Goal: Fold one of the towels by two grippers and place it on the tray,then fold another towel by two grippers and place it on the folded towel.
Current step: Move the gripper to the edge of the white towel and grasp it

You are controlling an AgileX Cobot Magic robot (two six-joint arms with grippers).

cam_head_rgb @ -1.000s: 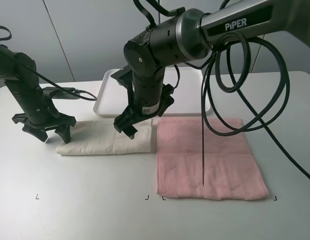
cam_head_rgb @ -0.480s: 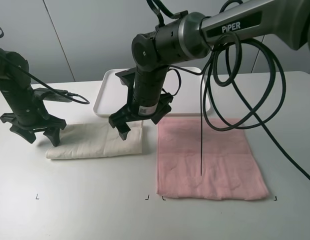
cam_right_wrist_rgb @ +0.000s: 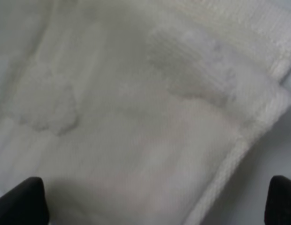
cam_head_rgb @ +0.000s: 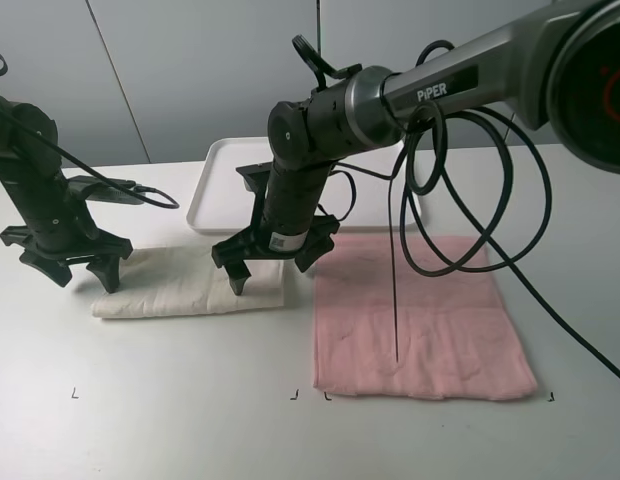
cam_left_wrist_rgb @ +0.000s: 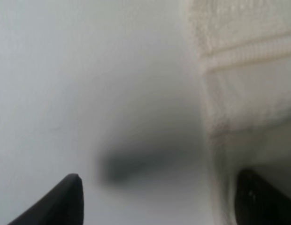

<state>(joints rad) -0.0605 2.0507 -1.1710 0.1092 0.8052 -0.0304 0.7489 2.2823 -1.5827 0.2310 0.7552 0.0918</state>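
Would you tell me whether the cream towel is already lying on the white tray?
No, the cream towel lies on the table in front of the white tray, not on it.

Spread wide, pointing down: left end effector (cam_head_rgb: 85,275), right end effector (cam_head_rgb: 272,272).

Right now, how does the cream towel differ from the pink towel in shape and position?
The cream towel is folded into a narrow strip; the pink towel lies spread out as a full square. The open left gripper and right gripper stand at the cream towel's ends; over the pink towel hangs only a black cable. Both rest on the table, neither on the tray.
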